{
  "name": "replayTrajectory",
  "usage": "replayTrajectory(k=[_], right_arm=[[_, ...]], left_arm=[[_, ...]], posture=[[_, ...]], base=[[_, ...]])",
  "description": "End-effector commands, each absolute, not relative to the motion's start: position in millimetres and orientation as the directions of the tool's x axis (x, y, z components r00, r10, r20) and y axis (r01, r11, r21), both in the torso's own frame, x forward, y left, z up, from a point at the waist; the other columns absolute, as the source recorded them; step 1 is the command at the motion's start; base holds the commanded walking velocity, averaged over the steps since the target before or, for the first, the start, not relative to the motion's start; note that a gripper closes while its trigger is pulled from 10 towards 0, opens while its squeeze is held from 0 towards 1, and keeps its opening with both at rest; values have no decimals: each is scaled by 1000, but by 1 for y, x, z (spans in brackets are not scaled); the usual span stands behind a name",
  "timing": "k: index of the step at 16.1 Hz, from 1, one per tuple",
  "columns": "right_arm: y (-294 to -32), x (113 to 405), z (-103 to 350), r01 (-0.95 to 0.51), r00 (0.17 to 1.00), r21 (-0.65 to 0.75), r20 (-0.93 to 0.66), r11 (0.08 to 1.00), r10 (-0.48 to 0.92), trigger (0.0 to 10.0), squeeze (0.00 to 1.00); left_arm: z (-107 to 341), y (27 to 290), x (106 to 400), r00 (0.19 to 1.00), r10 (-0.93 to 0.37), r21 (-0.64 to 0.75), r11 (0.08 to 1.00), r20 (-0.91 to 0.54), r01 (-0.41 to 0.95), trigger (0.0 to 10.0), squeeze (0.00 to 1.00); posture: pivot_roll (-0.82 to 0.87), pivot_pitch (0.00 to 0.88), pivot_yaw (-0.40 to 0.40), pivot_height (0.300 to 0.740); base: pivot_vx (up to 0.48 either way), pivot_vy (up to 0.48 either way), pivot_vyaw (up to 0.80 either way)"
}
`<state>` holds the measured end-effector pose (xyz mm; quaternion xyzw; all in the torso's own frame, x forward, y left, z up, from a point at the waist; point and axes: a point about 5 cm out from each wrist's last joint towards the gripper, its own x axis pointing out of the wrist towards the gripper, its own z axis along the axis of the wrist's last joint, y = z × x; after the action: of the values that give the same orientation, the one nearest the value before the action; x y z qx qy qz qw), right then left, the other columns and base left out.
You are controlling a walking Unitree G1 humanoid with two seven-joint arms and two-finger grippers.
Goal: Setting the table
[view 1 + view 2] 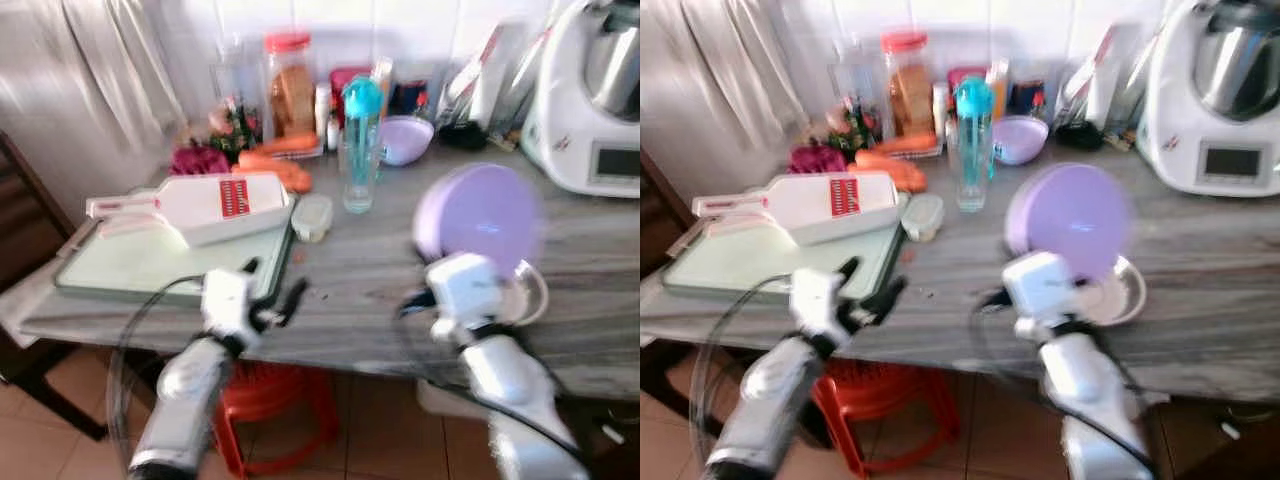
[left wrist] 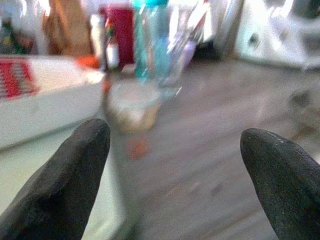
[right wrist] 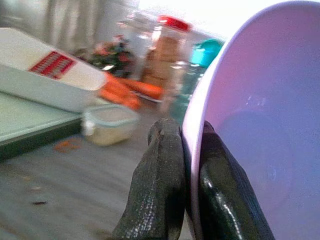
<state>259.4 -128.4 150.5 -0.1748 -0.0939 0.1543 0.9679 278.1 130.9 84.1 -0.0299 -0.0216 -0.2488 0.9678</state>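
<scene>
Lilac bowl (image 3: 260,125) clamped by its rim in right gripper (image 3: 187,150), raised on edge above grey stone-look table (image 1: 380,270).
Held over a steel dish (image 1: 1118,292) resting on the table. Left gripper (image 2: 170,170) spread wide and unloaded, at near table edge beside green tray (image 1: 130,265). Red label on white slicer (image 1: 215,205): text blurred, unreadable. Teal-capped bottle (image 1: 360,145) upright behind.

grey marble table (image 1: 380,290), tiled floor (image 1: 60,445), pale curtain (image 1: 90,80).
</scene>
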Motion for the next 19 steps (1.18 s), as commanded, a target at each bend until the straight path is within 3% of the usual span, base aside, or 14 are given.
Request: replayTrajectory(k=[1,4,6,12,19], right_arm=[[-134,259,149,-268,939,-384,101,883,329,10000,0],[-140,262,148,-283,942,-357,72,890,328,10000,0],[-139,265,147,-317,931,-371,56,873,362,10000,0],[-128,274,126,-507,858,-300,-78,808,509,10000,0],[-120,296,116,-625,777,-304,-156,719,610,10000,0]], left_arm=[[89,126,274,832,-549,-35,833,83,553,10000,0],[89,136,257,731,-680,4,733,57,680,10000,0],[88,141,253,706,-706,-4,707,46,707,10000,0],[86,148,240,670,-742,8,670,15,742,10000,0],[85,147,232,653,-757,-16,653,6,757,10000,0]], posture=[[-10,0,70,740],[-9,0,63,740],[-6,0,62,740],[7,0,47,740],[25,6,47,740]], base=[[0,0,0],[0,0,0],[0,0,0],[0,0,0],[0,0,0]])
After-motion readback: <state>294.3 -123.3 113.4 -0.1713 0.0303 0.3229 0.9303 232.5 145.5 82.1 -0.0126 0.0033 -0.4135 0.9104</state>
